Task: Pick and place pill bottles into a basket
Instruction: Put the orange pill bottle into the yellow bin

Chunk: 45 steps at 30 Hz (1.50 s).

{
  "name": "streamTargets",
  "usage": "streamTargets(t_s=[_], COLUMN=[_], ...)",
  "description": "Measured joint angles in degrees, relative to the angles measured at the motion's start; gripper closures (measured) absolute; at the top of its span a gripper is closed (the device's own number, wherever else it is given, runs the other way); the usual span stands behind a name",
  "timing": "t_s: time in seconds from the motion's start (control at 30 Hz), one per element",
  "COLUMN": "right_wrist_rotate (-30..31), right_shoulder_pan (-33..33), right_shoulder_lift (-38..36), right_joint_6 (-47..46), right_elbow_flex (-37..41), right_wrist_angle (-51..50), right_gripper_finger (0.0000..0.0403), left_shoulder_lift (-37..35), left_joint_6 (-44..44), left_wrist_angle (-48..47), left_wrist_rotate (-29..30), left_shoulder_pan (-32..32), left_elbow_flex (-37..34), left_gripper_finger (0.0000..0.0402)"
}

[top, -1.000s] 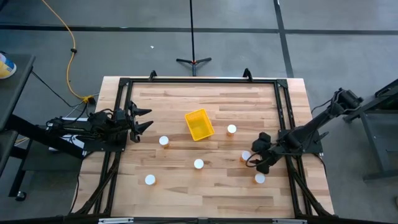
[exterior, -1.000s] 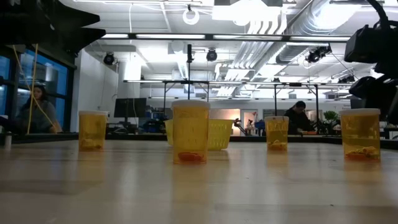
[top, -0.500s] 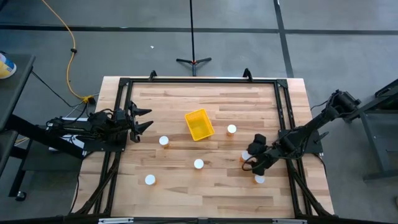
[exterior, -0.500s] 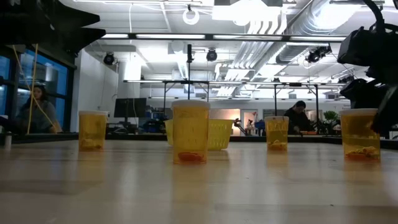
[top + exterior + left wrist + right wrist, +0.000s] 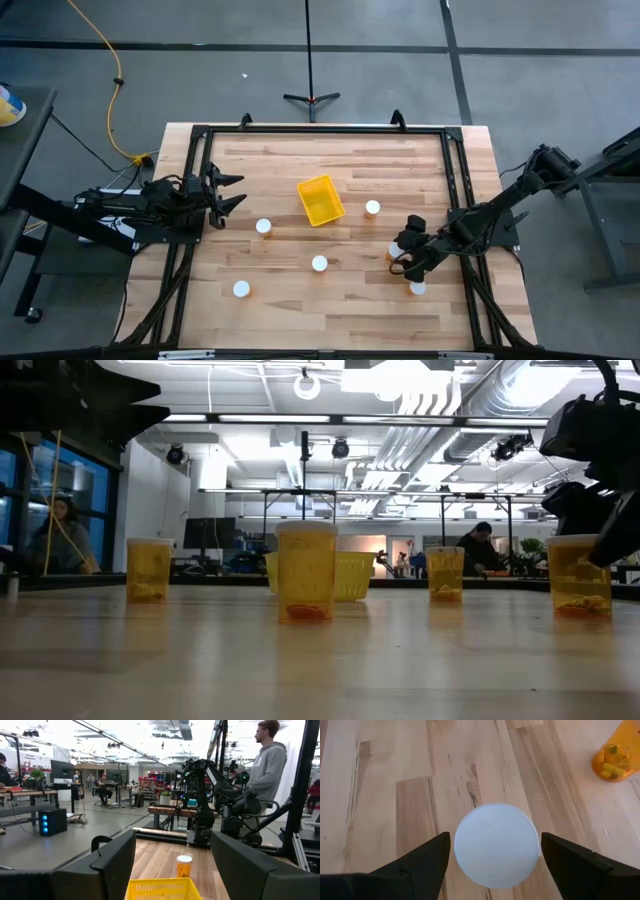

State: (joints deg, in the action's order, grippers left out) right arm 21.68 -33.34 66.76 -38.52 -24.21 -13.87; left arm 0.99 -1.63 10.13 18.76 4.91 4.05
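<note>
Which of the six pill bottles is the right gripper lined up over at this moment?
The pill bottle just behind the one nearest the table's front right corner. The open right gripper hangs above it, white cap centred between the fingers in the right wrist view; the other five stand clear.

— What do we record as the supporting surface?

— A pale butcher-block wooden table (image 5: 300, 300) with a black metal frame (image 5: 320, 130) bolted along its edges.

— And what do we list directly on it?

— One small bright yellow rectangular plastic basket (image 5: 320, 200), near the middle and turned at an angle. Six small orange-tinted pill bottles with round white caps, all upright: one (image 5: 264, 227) left of the basket, one (image 5: 372, 208) just to its right, one (image 5: 319, 264) in front of it, one (image 5: 241, 289) front-left, one (image 5: 395, 250) and one (image 5: 418, 288) at the right side, partly covered from above.
</note>
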Motion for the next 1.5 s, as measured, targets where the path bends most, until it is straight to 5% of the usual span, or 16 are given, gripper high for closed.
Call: streamTargets(t_s=[0.33,1.1,1.5], right_wrist_rotate=[-1.0,-0.6,2.2], right_shoulder_pan=[0.0,0.0,0.0], right_shoulder_lift=[0.0,0.0,0.0], right_joint_6=[0.0,0.0,-1.2], right_elbow_flex=[0.0,0.0,0.0], right_wrist_angle=[0.0,-0.2,1.2], right_gripper_finger=[0.0105,0.0207,0.0209], left_shoulder_lift=[0.0,0.0,0.0], left_joint_6=[0.0,0.0,0.0], left_wrist_angle=[0.0,0.0,0.0], left_wrist_rotate=[0.0,0.0,0.0], left_shoulder_pan=[0.0,0.0,0.0], left_elbow_flex=[0.0,0.0,0.0], left_gripper_finger=[0.0110,0.0110,0.0110])
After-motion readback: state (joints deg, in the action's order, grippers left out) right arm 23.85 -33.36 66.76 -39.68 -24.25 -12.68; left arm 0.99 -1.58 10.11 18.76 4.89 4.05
